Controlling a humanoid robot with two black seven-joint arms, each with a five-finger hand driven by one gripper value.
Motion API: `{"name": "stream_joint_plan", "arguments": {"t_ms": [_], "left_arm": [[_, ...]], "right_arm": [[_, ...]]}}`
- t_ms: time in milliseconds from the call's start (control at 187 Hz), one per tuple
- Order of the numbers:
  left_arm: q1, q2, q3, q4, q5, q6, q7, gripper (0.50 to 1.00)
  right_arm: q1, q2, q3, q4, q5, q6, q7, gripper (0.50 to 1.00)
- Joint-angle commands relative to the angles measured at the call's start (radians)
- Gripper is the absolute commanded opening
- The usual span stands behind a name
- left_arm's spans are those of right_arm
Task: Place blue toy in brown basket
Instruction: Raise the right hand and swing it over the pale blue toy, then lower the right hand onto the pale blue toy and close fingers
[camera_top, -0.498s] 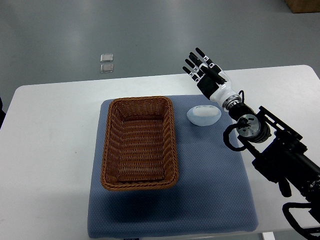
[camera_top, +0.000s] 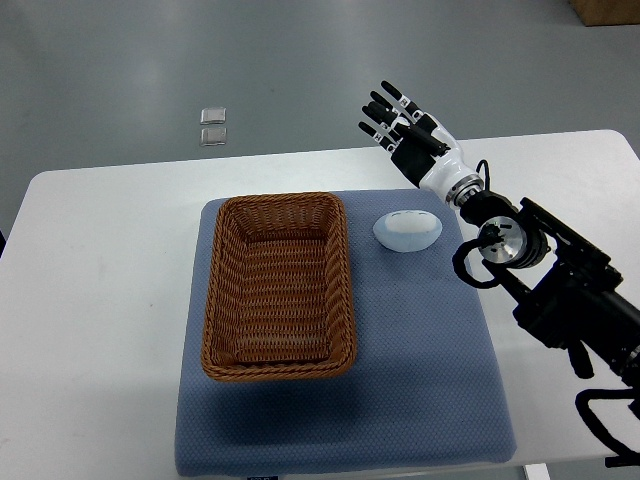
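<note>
Blue mat (camera_top: 420, 400) is lying on the white table (camera_top: 90, 300), its near edge running just short of the table's near edge, which is getting cut off by the frame bottom. Right arm (camera_top: 570, 300) is coming in from the lower right, its dark links and cables sitting over the table's right side, lowest part cut off by the frame. Basket (camera_top: 279, 286) is sitting on the mat's left half, empty, open mat showing on its near side and to its right. Toy (camera_top: 408, 230) is lying on the mat just right of the basket's far right corner, apart from it; it's looking pale blue-white, shape hard to make out beyond a rounded lump. Right hand (camera_top: 405, 130) is hovering beyond the toy over the table's far edge, fingers (camera_top: 385, 110) spread wide, holding nothing, not touching the toy. Two small clear squares (camera_top: 212, 126) are lying on the grey floor beyond the table. A brown box corner (camera_top: 610, 10) is cut off at top right.
</note>
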Motion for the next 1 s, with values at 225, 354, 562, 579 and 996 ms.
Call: {"name": "stream_joint_plan", "arguments": {"t_ms": [225,354,562,579,996], "left_arm": [[0.0,0.0,0.002,-0.007,0.001,0.0,0.0,1.0],[0.0,0.0,0.002,-0.007,-0.001,0.0,0.0,1.0],[0.0,0.0,0.002,-0.009,0.001,0.0,0.0,1.0],[0.0,0.0,0.002,-0.009,-0.001,0.0,0.0,1.0],[0.0,0.0,0.0,-0.004,-0.001,0.0,0.0,1.0]], "right_arm": [[0.538,-0.321,-0.857,0.004,-0.151,0.172,-0.071,0.907],[0.794,-0.334,-1.204,0.065,-0.225,0.228,-0.075,0.907],[0.949,-0.273,-1.435,0.177,-0.315,0.229,-0.137,0.907],[0.95,-0.256,-1.443,0.177,-0.321,0.226,-0.15,0.907],[0.831,-0.189,-1.457,0.143,-0.329,0.083,-0.207,0.903]]}}
